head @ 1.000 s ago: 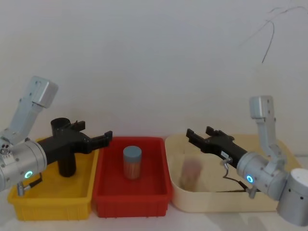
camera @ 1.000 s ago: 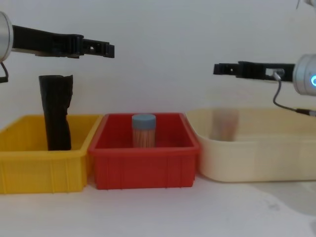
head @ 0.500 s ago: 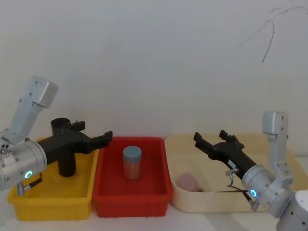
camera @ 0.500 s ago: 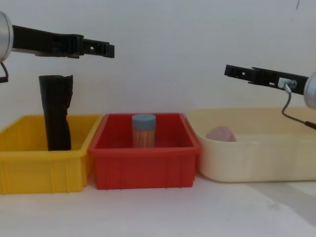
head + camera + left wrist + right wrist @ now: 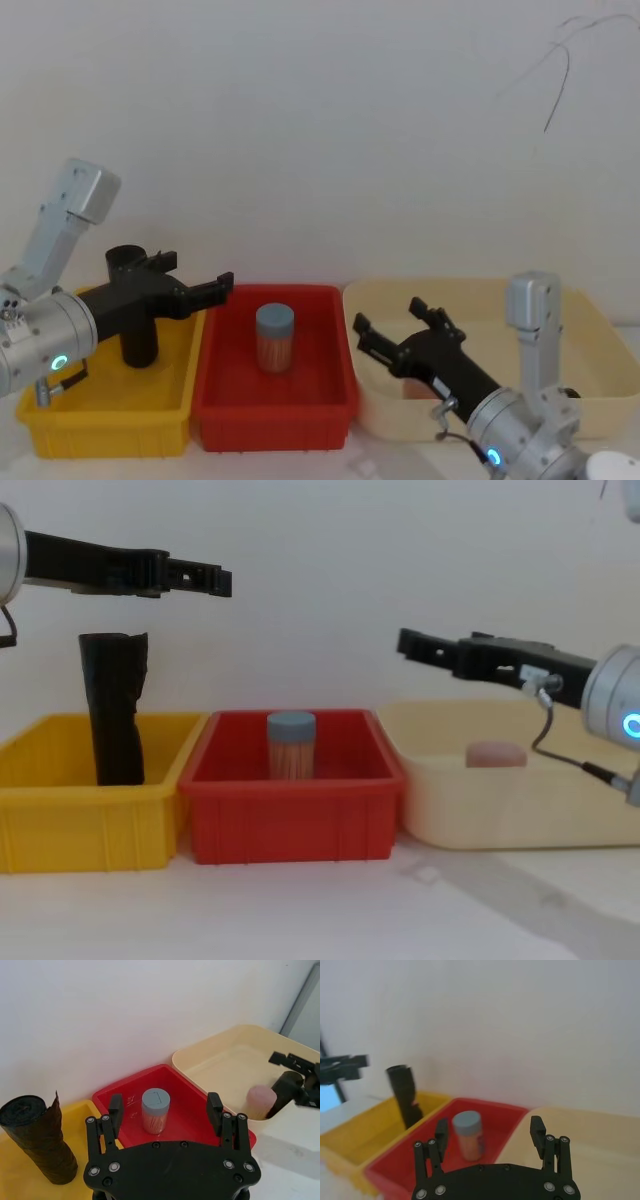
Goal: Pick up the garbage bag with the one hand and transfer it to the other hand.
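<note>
Left claw [image 5: 222, 285] hangs wide open and empty above the bag [image 5: 134, 308], which stands upright in the yellow bin [image 5: 110, 415] at nine o'clock, so a glancing grab could topple it, while the right claw [image 5: 362, 333], also open, hovers over the cream tub [image 5: 590, 320] on a white table by a bare wall.
</note>
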